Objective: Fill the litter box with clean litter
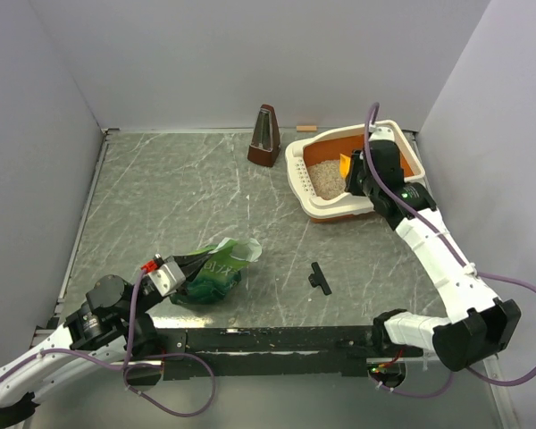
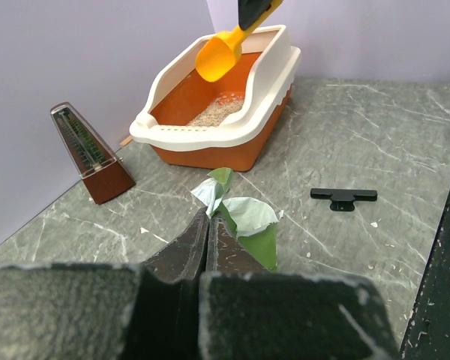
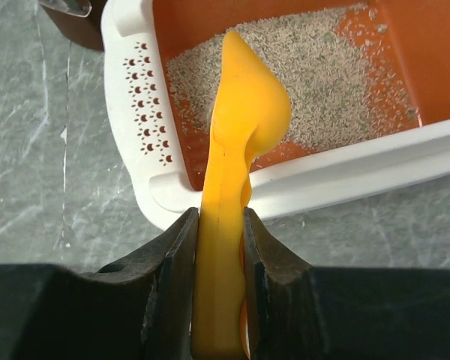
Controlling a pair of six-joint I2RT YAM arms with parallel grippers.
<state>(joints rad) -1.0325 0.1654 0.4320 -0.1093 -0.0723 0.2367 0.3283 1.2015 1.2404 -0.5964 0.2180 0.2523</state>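
Two arms bolted at the near edge of a grey-green marbled table (image 1: 161,197).

Far left, near the front: left gripper (image 2: 208,234), jaws pressed tight together, pinching the crumpled top of a crinkly green bag (image 2: 249,225). Bag slumped on the table just ahead of the fingers, pale inner lining showing at the folded top.

Further back, past the middle: brown wooden metronome (image 1: 265,137), upright near the back wall, just left of the litter box (image 1: 297,174) but apart from it. Small wooden strip (image 1: 305,128) flat by the wall, behind and between the two.

Toward the front, between bag and right arm: small black T-shaped part (image 1: 318,278), flat on the table, touching nothing.

Back right corner: the litter box itself, cream-white outside, orange inside, slotted rim at its left end, set at a slant to the wall. Inside, clean litter (image 3: 315,75) spread as a thin pale patch over the floor at the slotted end, bare orange showing toward the other end and along the edges.

Over the tray: orange-yellow plastic scoop (image 3: 244,105), bowl tipped downward with its back to the wrist camera, hanging above the litter without touching it. Contents of the bowl impossible to tell.

Rightmost: right gripper (image 3: 221,219), jaws narrow, clamped on either side of the scoop's handle, poised above the box.
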